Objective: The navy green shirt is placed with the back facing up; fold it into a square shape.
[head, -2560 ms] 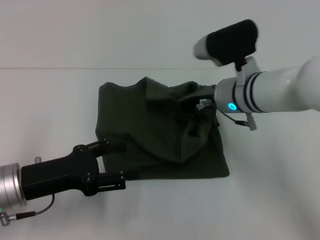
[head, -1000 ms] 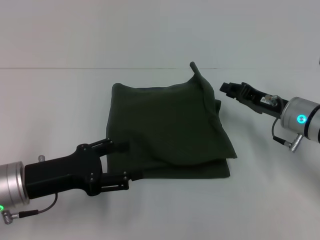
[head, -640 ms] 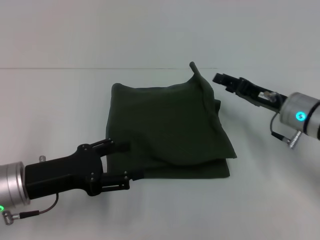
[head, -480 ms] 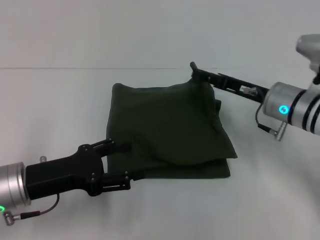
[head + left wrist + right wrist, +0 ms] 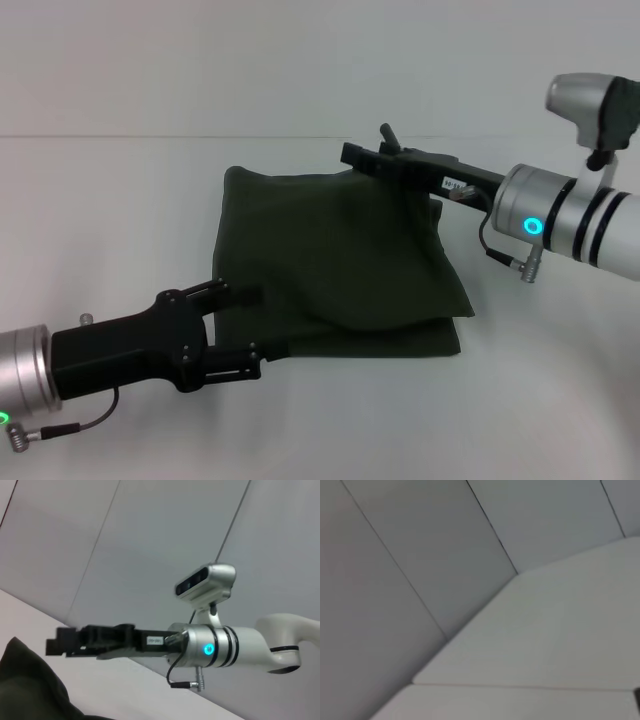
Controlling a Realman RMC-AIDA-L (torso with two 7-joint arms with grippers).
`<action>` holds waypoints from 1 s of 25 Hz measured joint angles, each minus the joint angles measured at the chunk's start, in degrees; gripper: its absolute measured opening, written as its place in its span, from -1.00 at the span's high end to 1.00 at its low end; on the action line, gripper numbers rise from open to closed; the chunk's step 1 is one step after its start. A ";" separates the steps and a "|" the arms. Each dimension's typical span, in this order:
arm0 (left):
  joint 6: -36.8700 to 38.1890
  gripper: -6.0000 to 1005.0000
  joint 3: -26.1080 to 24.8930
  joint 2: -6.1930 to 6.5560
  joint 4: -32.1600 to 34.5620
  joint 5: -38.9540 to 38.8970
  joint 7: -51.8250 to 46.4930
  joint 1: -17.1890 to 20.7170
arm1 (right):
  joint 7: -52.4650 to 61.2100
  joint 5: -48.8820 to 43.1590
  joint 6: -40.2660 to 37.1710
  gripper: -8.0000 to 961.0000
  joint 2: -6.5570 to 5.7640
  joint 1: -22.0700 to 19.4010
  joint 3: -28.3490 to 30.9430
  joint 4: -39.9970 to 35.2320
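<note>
A: So where did the navy green shirt (image 5: 335, 255) lie?

B: Folded into a rough square on the white table (image 5: 120, 200), about midway between the two arms. One far corner stood up in a small peak, and a lower layer showed along the near edge.

A: And the left tool (image 5: 250, 322)?

B: At the shirt's near left corner, well above the table. Its two black fingers (image 5: 232, 293) were spread apart, one above the cloth edge and one at it, gripping nothing (as far as the head view showed).

A: The right one?

B: The right tool (image 5: 352, 155) reached in from the right, lying level over the shirt's far edge, just beside the raised corner. Whether its fingers were parted or closed, I couldn't tell. The left wrist view showed it above a dark fold of shirt.
</note>
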 joint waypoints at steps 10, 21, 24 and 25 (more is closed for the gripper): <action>0.01 -0.80 0.01 -0.09 0.00 0.26 0.00 -0.01 | 1.87 1.43 10.24 -0.60 -0.20 1.42 -0.97 0.90; 0.02 -0.80 0.01 -0.09 0.01 0.40 0.00 0.10 | 1.60 5.75 13.35 -0.60 -0.72 -3.64 1.12 -0.40; 0.02 -0.80 0.01 -0.09 -0.01 0.44 -0.01 0.10 | 1.47 5.75 12.20 -0.60 -0.91 -5.10 2.71 -0.94; 0.04 -0.80 0.01 -0.09 -0.02 0.44 -0.02 0.11 | 1.24 5.76 10.49 -0.60 -0.93 -5.92 3.20 -1.67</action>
